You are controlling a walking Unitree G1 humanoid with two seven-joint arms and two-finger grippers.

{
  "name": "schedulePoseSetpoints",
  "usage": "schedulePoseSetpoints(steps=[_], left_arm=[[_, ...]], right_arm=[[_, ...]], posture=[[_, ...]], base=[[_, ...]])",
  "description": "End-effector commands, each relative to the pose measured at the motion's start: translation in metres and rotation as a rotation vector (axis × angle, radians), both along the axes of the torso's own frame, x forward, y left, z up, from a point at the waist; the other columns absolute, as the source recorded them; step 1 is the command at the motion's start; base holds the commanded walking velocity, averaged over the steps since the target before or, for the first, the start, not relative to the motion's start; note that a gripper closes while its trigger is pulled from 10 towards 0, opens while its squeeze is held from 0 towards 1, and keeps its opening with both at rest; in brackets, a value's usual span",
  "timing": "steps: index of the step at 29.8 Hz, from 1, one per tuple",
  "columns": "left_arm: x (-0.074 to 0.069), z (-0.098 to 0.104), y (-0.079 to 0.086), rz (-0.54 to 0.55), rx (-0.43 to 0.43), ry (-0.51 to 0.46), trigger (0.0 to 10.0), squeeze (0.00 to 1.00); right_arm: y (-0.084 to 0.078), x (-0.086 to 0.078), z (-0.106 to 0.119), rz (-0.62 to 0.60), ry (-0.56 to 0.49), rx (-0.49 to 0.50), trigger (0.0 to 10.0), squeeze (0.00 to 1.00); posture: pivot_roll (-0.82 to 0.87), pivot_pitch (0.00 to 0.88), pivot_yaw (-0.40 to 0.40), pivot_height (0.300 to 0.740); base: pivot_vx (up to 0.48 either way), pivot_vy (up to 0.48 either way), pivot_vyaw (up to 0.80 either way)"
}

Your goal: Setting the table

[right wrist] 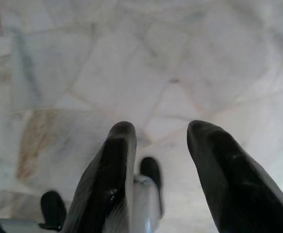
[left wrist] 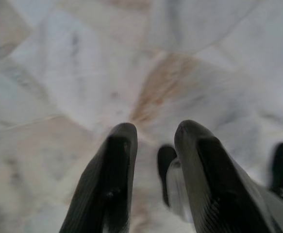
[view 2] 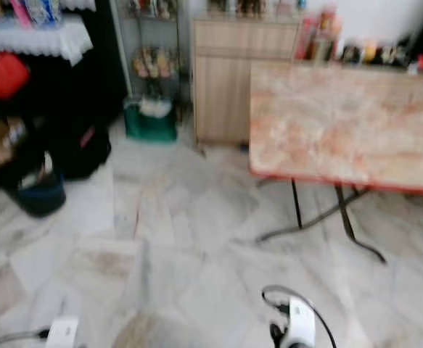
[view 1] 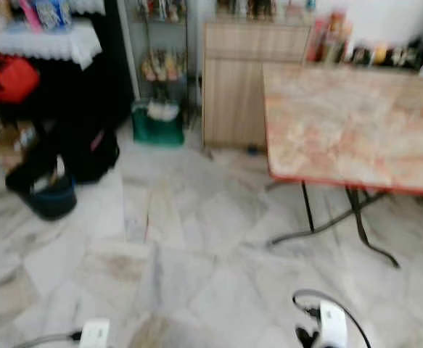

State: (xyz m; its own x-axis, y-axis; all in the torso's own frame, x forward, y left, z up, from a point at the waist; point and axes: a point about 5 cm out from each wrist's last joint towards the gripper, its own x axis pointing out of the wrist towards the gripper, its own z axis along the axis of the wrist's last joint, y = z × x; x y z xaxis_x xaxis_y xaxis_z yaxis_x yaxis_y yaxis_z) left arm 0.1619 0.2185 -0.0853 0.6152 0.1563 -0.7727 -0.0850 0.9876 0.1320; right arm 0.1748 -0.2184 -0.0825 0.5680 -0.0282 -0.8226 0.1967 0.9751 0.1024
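both arms hang idle, left gripper (left wrist: 153,179) and right gripper (right wrist: 160,179) parted and holding nothing over the floor (view 1: 196,239). table (view 1: 356,130) at two o'clock; walking blur risks clipping its legs (view 1: 356,217).

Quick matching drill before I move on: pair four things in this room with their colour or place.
Things:
1. table
2. bag
3. crate
4. cabinet

Descriptions:
A. red, far left
B. green, on the floor under the shelves
C. marbled pink top, thin black legs
D. light wood, behind the table's left corner

Pairs: 1-C, 2-A, 3-B, 4-D
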Motion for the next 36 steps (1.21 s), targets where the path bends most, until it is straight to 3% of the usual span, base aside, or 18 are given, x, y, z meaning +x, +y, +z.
schedulePoseSetpoints(steps=[1, 12, 36], left_arm=[[-0.004, 0.000, 0.007, -0.004, 0.018, 0.013, 10.0, 0.00], [0.001, 0.001, 0.007, 0.023, -0.004, 0.010, 10.0, 0.00], [0.001, 0.001, 0.008, 0.021, -0.007, 0.027, 10.0, 0.00]], right_arm=[[0.003, 0.007, 0.003, -0.007, -0.022, 0.007, 10.0, 0.00], [0.002, 0.014, 0.007, -0.011, -0.047, 0.008, 10.0, 0.00], [0.003, 0.017, 0.008, 0.014, -0.051, -0.008, 10.0, 0.00]], posture=[[0.01, 0.024, -0.029, 0.740], [-0.01, 0.106, -0.036, 0.740], [0.00, 0.118, -0.031, 0.740]], base=[[0.000, -0.337, 0.00], [0.000, -0.338, 0.00], [0.000, -0.358, 0.13]])
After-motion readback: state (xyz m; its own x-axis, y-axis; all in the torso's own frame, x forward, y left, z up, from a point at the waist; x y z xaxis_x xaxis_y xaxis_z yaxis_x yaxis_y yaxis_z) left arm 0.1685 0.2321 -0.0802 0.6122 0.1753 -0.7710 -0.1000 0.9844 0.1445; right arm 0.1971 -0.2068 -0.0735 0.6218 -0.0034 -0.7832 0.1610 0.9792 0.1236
